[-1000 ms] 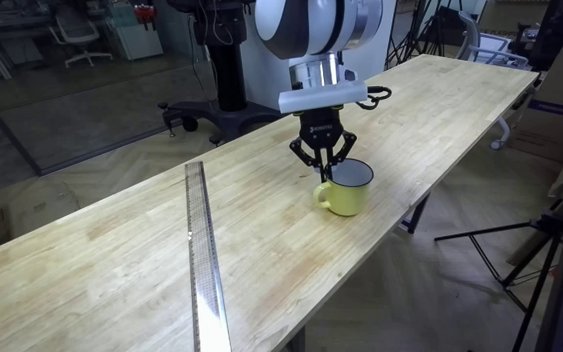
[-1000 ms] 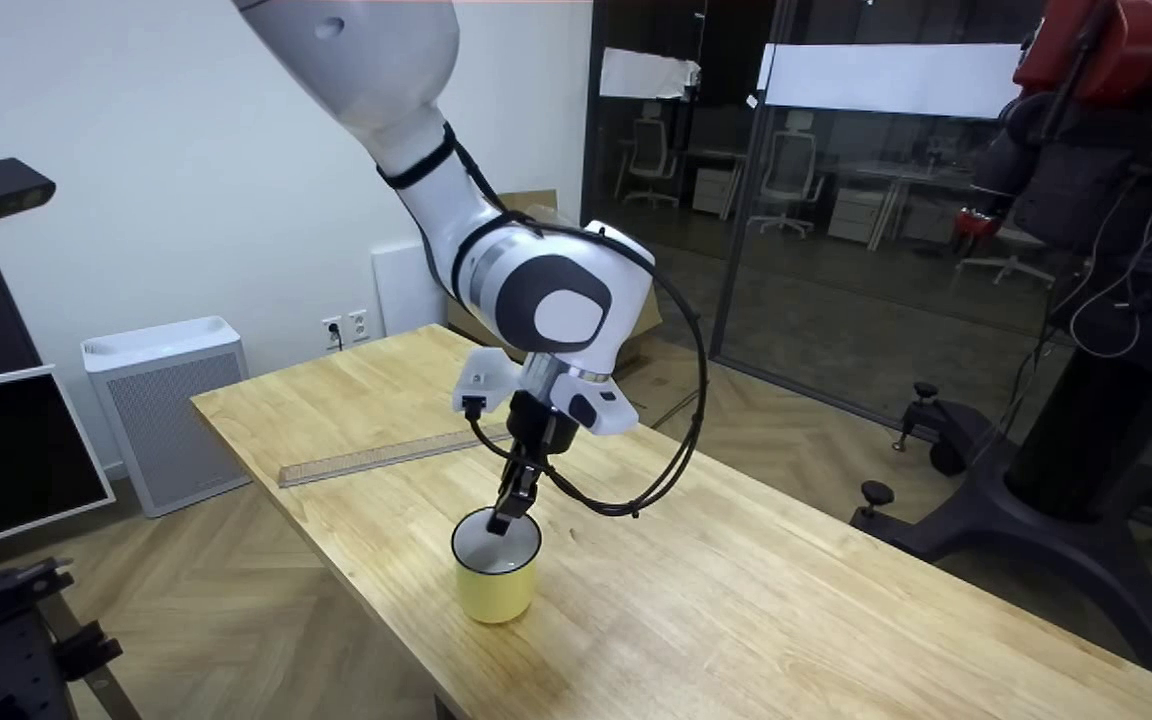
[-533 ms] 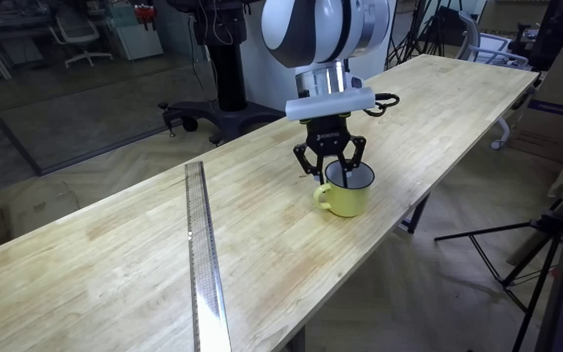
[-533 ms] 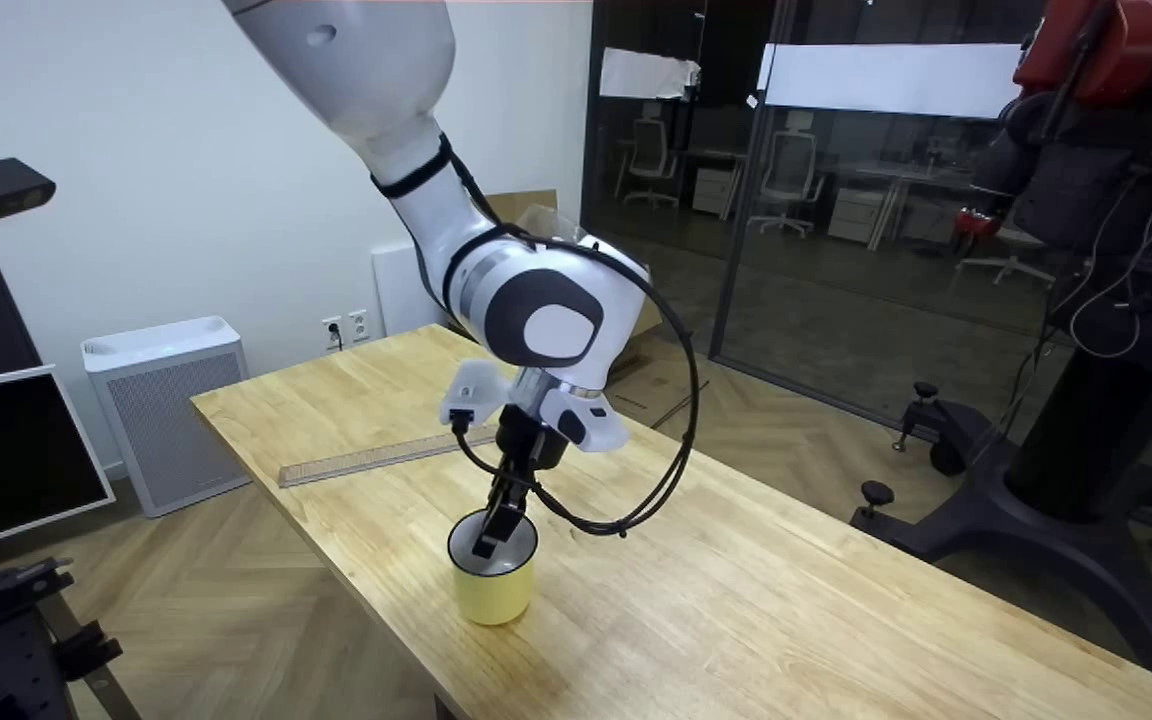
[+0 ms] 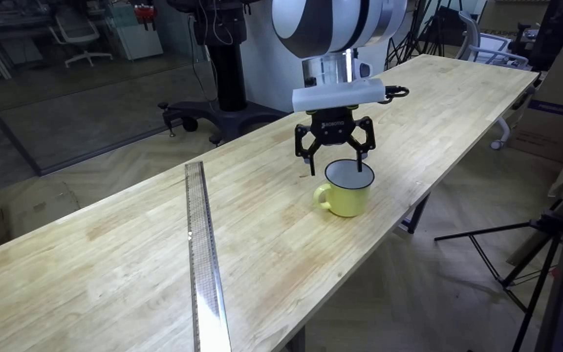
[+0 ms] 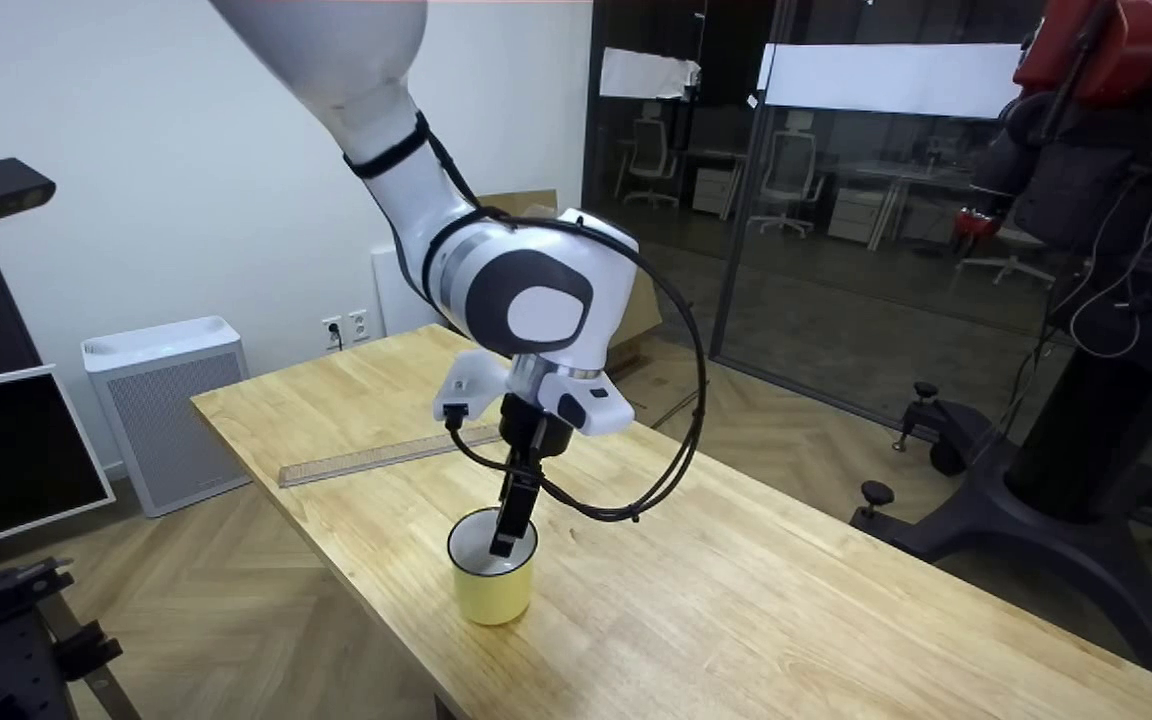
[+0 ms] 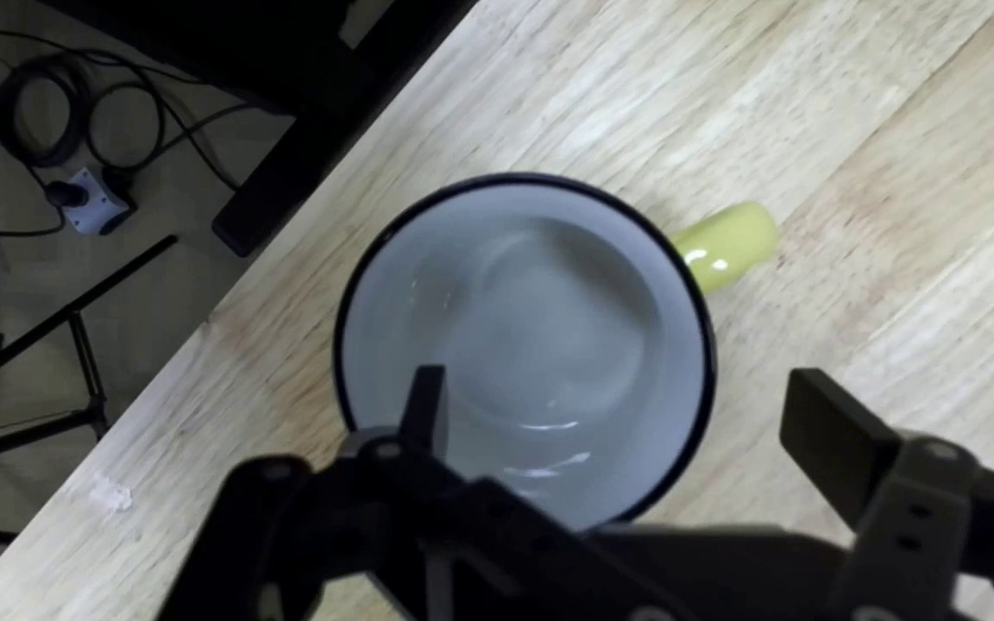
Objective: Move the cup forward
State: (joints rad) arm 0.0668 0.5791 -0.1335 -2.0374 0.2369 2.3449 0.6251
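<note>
Yellow cup (image 5: pixel 349 201) upright on table (image 5: pixel 262 234), near its edge. Pincer (image 5: pixel 336 172) spread wide, gripping nothing. Cup probably light, stiff, slick-glazed; best pinched across rim (image 7: pixel 709 371), handle (image 7: pixel 728 245) side.

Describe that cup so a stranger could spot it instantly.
Find the long, pale wooden table, then the open black jaws above it. Near them stands a squat yellow mug, white inside with a dark rim. Its yellow colour and side handle set it apart from the flat, transparent ruler.
</note>
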